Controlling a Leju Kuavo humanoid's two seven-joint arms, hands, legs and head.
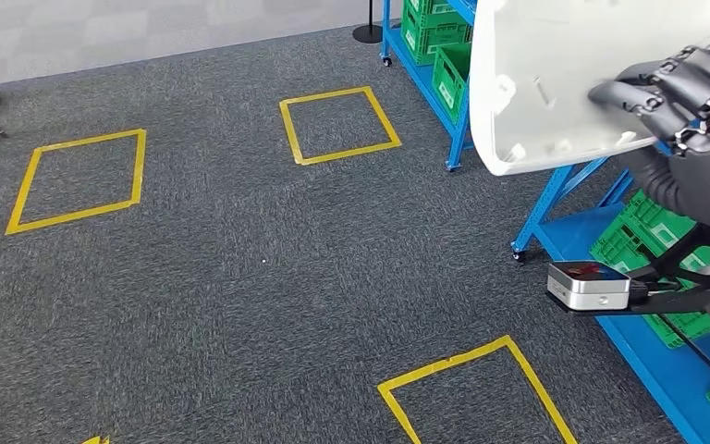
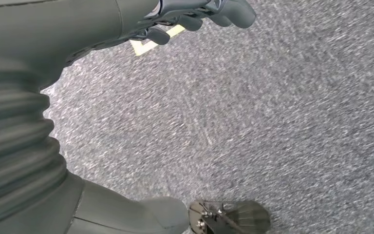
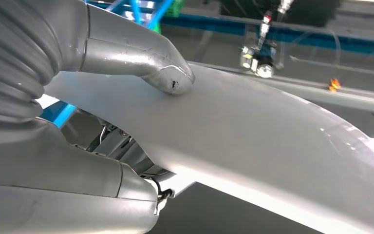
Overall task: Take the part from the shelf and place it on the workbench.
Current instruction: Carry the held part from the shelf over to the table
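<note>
Where the dark fingers (image 1: 693, 79) of the right hand (image 1: 684, 92) wrap over the edge of the broad white moulded plastic panel (image 1: 555, 83), the part is held firmly, thick grey thumb (image 3: 168, 75) pressing on its opposite face. From the fingers the panel spreads away and forward, its long axis running out past the thumb and across the arm. Just beyond it stand the blue metal shelf frame (image 1: 555, 199) and green slatted crates (image 1: 448, 69); below lies grey carpet (image 1: 240, 277) with yellow tape squares (image 1: 337, 125). No bench top is visible, so the carry likely has some way to go.

The left hand (image 2: 195, 17) hangs low over carpet, well apart from the panel, fingers curled in, holding nothing.

The right wrist view shows the thumb contact; the head view shows the fingers and the panel's ribbed underside.
</note>
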